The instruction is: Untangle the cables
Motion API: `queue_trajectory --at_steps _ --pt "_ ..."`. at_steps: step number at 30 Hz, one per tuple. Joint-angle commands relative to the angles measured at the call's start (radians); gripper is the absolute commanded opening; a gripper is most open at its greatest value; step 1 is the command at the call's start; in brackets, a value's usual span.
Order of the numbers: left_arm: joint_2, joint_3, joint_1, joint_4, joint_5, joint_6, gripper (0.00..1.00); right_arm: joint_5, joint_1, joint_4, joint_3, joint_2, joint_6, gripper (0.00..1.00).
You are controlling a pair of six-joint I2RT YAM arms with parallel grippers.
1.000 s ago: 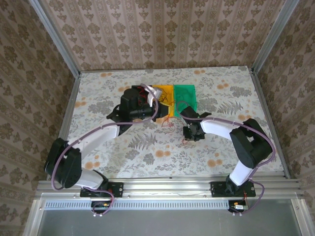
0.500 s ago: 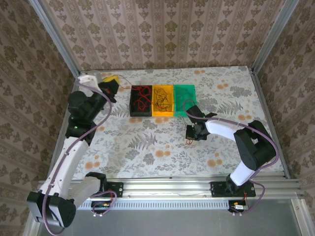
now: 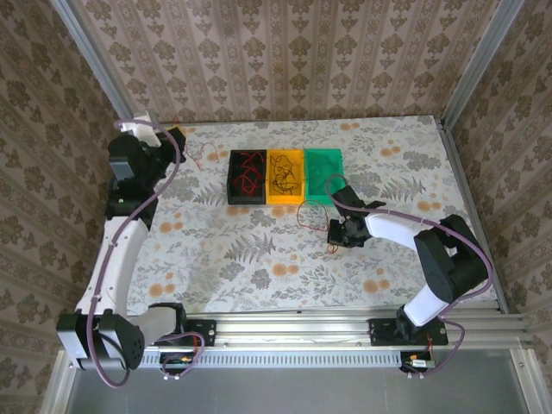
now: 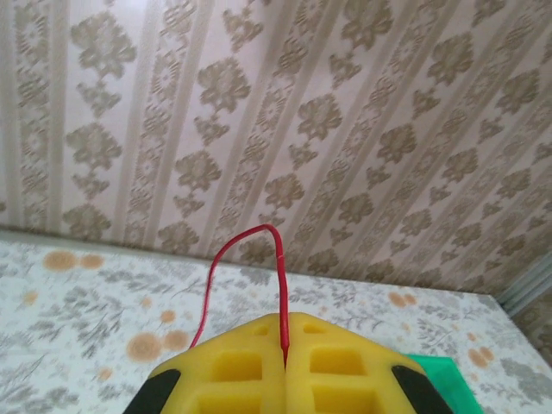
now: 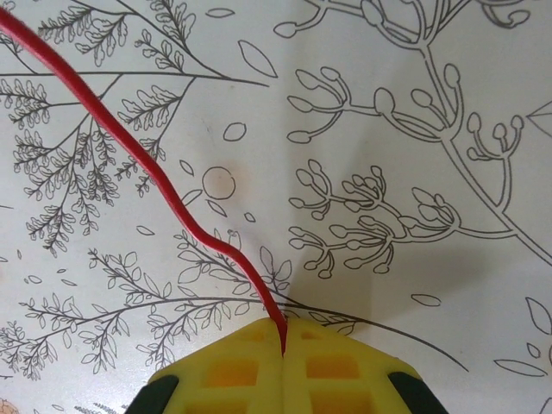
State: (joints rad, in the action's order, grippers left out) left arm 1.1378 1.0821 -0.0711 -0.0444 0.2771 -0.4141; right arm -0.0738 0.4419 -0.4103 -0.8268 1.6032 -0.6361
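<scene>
Left tool (image 4: 285, 326) is clamping shut on an arching red cable (image 4: 250, 240), far-left desk (image 3: 259, 259) corner | right tool (image 5: 283, 328) is pinching closed on a wavy red cable (image 5: 155, 170) mid-desk | overhead is revealing tangles (image 3: 250, 172) in the black tray (image 3: 231, 197) and orange tray (image 3: 274, 200)

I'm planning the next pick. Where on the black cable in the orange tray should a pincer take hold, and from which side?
Probably an outer loop of the black cable, from straight above. It lies as a loose squiggle inside the orange tray, whose rim would likely hinder a sideways approach, and an outer loop looks easier to pinch alone than the crossed middle.
</scene>
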Motion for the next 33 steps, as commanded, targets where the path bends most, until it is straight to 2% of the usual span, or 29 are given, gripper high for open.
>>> queue_trajectory --at_steps 1,6,13,18,33 --pt "0.062 0.063 -0.013 0.030 0.093 0.007 0.00 0.044 -0.021 -0.050 0.049 0.003 -0.004 0.00" --pt "0.159 0.091 -0.103 0.037 0.093 0.014 0.00 0.025 -0.022 -0.022 0.052 -0.028 -0.002 0.02" --pt "0.277 0.081 -0.212 -0.063 0.046 -0.010 0.00 0.005 -0.022 -0.010 0.045 -0.028 0.000 0.03" --pt "0.350 0.053 -0.216 -0.179 0.065 -0.064 0.00 0.002 -0.022 -0.009 0.047 -0.029 0.001 0.03" --pt "0.405 -0.107 -0.224 -0.322 -0.053 -0.096 0.00 -0.022 -0.020 -0.007 0.026 -0.003 0.006 0.04"
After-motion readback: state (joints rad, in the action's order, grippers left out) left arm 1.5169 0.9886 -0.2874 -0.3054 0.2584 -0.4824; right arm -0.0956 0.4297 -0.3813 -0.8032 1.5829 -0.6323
